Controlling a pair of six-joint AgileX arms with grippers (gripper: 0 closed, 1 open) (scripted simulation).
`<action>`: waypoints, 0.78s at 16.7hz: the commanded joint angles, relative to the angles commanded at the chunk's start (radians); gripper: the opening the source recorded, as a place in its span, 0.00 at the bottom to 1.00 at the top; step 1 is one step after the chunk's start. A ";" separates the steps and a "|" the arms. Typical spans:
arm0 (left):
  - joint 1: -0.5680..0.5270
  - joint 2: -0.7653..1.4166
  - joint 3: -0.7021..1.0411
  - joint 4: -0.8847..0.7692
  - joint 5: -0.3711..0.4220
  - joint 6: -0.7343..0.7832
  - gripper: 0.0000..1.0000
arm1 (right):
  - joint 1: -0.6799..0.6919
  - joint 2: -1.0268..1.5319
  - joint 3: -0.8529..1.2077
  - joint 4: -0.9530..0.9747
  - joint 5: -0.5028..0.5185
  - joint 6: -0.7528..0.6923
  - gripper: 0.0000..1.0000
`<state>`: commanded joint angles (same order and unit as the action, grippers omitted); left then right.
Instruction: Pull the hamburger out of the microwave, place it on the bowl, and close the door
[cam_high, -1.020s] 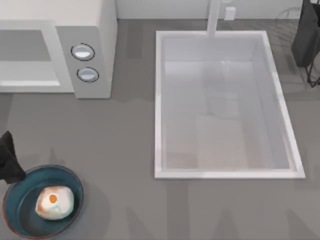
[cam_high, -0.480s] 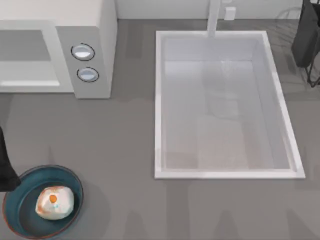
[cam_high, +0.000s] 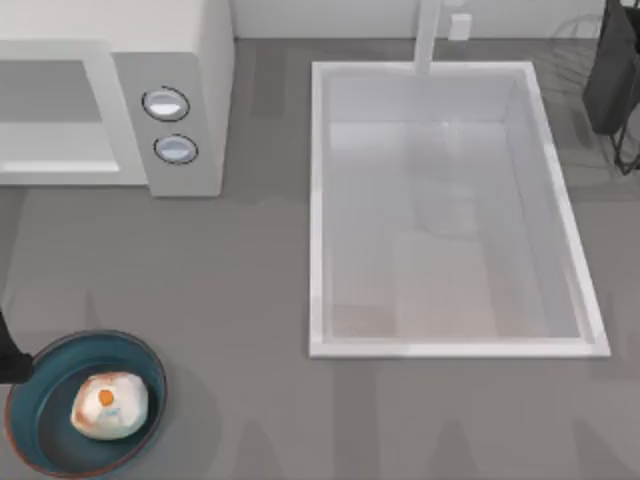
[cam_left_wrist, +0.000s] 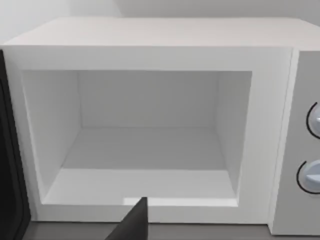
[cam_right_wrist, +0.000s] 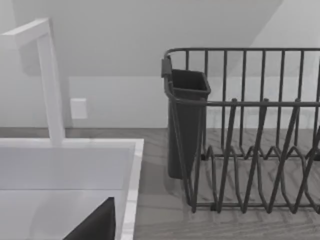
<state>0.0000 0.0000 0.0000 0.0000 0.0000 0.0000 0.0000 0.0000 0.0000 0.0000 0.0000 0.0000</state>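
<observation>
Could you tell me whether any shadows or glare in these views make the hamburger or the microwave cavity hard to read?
Top view: even light, the hamburger sits plainly in the bowl, faint soft shadows streak the table. Left wrist view: the microwave cavity is bare, shaded at the back, with a bright strip at the front edge. Right wrist view: the dish rack stands crisp against a softly shaded wall.

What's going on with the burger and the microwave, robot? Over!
Hamburger sits in the bowl. Left gripper beside bowl. Microwave cavity empty, door open. Nothing in the way.

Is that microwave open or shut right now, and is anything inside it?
Open and empty. The microwave shows a bare cavity in the left wrist view, with its door swung aside at the edge. The hamburger already sits in the bowl.
</observation>
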 joint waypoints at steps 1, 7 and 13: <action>0.000 0.000 0.000 0.000 0.000 0.000 0.55 | 0.000 0.000 0.000 0.000 0.000 0.000 1.00; 0.000 0.000 0.000 0.000 0.000 0.000 0.10 | 0.000 0.000 0.000 0.000 0.000 0.000 1.00; 0.000 0.000 0.000 0.000 0.000 0.000 0.00 | 0.000 0.000 0.000 0.000 0.000 0.000 1.00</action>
<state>0.0000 0.0000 0.0000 0.0000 0.0000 0.0000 0.0000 0.0000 0.0000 0.0000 0.0000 0.0000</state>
